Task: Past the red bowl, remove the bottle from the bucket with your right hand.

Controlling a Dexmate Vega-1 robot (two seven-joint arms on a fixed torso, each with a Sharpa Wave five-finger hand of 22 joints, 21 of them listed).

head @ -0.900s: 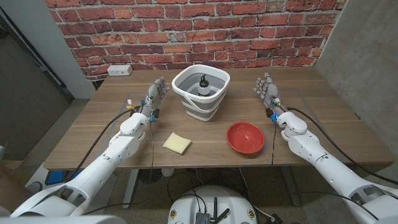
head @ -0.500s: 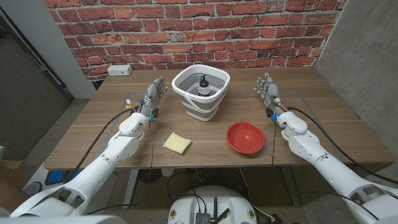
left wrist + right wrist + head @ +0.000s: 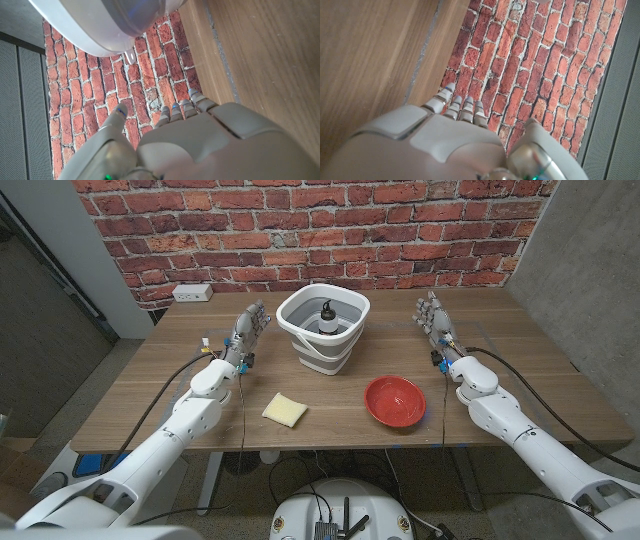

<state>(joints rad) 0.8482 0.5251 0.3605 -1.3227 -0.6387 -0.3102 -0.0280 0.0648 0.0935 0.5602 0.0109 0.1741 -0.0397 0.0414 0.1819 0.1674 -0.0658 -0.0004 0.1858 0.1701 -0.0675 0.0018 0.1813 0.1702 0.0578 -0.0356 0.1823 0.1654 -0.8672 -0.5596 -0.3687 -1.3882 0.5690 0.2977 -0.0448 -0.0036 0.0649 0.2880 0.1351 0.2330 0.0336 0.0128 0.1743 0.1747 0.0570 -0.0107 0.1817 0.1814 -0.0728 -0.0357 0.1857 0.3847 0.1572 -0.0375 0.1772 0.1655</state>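
A white and grey bucket (image 3: 322,330) stands at the table's far middle, and a small bottle (image 3: 326,317) with a dark cap stands upright inside it. The red bowl (image 3: 394,400) sits nearer the front, right of the bucket. My right hand (image 3: 434,327) is raised right of the bucket with its fingers apart, holding nothing. On the other side of the bucket my left hand (image 3: 247,333) is likewise open and empty. The bucket's wall (image 3: 115,25) shows in the left wrist view beyond my left hand (image 3: 185,145). My right hand (image 3: 445,145) points at the brick wall.
A yellow sponge (image 3: 285,409) lies in front of the bucket, left of the bowl. A white power outlet box (image 3: 192,293) sits at the table's far left edge. The brick wall (image 3: 320,230) closes the back.
My right hand has shifted slightly to the right and away from the bucket. The left hand and the objects have stayed put.
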